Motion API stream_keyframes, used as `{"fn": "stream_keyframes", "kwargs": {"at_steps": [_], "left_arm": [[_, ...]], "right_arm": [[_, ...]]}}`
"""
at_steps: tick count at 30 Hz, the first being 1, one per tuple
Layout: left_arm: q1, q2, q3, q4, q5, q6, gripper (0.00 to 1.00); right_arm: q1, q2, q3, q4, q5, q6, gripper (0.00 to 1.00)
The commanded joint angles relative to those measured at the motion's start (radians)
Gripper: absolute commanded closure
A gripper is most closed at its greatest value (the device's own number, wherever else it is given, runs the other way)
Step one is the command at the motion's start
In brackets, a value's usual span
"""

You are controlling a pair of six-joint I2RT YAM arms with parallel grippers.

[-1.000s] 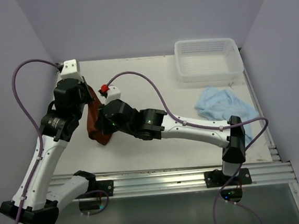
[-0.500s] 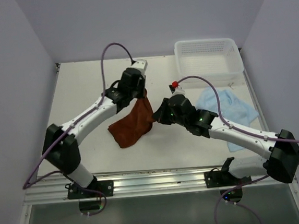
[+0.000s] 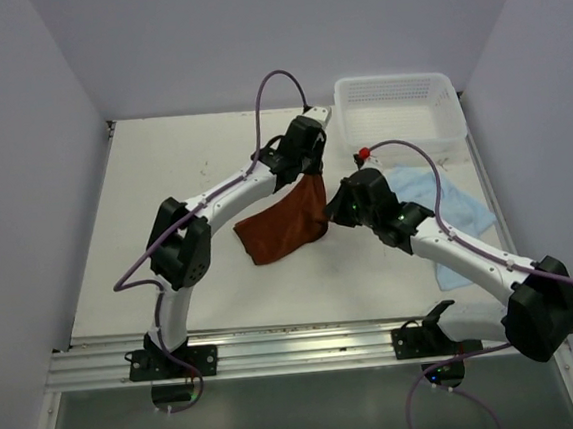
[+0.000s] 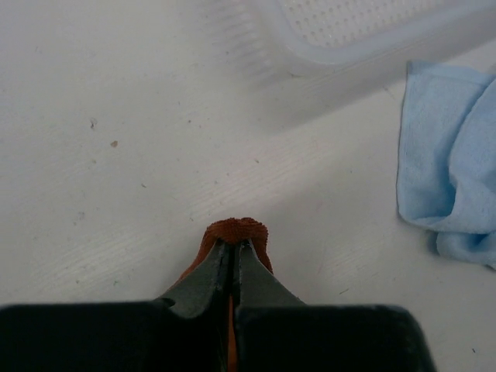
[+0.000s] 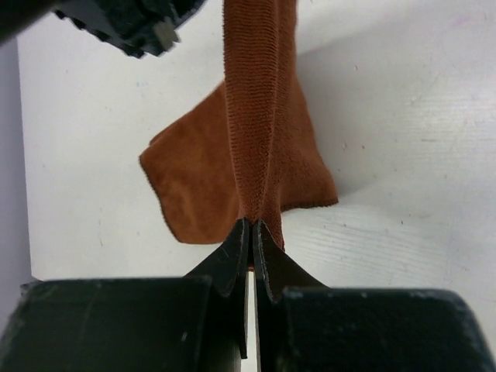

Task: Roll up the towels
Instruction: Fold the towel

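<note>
- Both arms are reaching out over the middle of the table [image 3: 165, 205] and sharing one cloth, the rust towel [image 3: 283, 227], which is hanging between them just left of the white basket [image 3: 395, 80].
- The left gripper [image 4: 232, 246] is pinching fully closed on a bunched bit of the rust towel's edge.
- The right gripper [image 5: 249, 229] is likewise clamping tight on another part of the same towel, and a taut fold of cloth is running up from its jaws.
- The towel's lower part is fanning out below; I cannot tell whether it is touching the table.
- The light blue towel [image 3: 459, 214] is lying crumpled on the table near the basket, partly under the right arm, and neither gripper is touching it.
- To my eye they are stretching the rust towel open so it can be laid flat, and no rolling is showing yet.
- Next, I would say, the right gripper is going to let go of the cloth while the left one still holds it, before any rolling from one edge.
</note>
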Motion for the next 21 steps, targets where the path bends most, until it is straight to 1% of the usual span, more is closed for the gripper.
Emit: {"fn": "stream_keyframes", "kwargs": {"at_steps": [1, 5, 6, 7, 9, 10, 11, 14, 16, 19, 20, 21], "left_arm": [[0.055, -0.025, 0.073, 0.085, -0.110, 0.037, 1.00], [0.056, -0.007, 0.093, 0.076, -0.084, 0.048, 1.00], [0.056, -0.001, 0.094, 0.080, -0.067, 0.039, 1.00], [0.055, 0.001, 0.093, 0.083, -0.055, 0.033, 1.00], [0.056, 0.010, 0.094, 0.083, -0.024, 0.008, 1.00], [0.055, 0.010, 0.091, 0.083, -0.016, -0.002, 1.00], [0.055, 0.012, 0.088, 0.085, -0.007, -0.019, 1.00], [0.055, 0.019, 0.073, 0.095, 0.045, -0.042, 1.00], [0.053, 0.028, 0.070, 0.097, 0.073, -0.062, 1.00], [0.053, 0.033, 0.064, 0.100, 0.105, -0.082, 1.00], [0.052, 0.035, 0.064, 0.100, 0.111, -0.096, 1.00], [0.053, 0.035, 0.062, 0.100, 0.122, -0.102, 1.00]], "right_arm": [[0.015, 0.013, 0.078, -0.120, -0.048, -0.083, 1.00], [0.006, 0.028, 0.111, -0.179, 0.007, -0.103, 1.00], [0.002, 0.027, 0.114, -0.187, 0.019, -0.119, 0.98], [-0.004, 0.022, 0.117, -0.193, 0.034, -0.130, 0.84], [-0.033, 0.017, 0.132, -0.218, 0.054, -0.155, 0.66], [-0.047, 0.013, 0.137, -0.224, 0.055, -0.176, 0.55], [-0.082, 0.011, 0.143, -0.226, 0.050, -0.186, 0.49], [-0.161, 0.017, 0.129, -0.174, -0.017, -0.212, 0.43], [-0.188, 0.028, 0.126, -0.143, -0.039, -0.233, 0.42], [-0.194, 0.046, 0.103, -0.027, -0.042, -0.294, 0.40], [-0.194, 0.054, 0.082, 0.074, -0.059, -0.322, 0.40], [-0.194, 0.075, 0.076, 0.114, -0.056, -0.349, 0.40]]}}
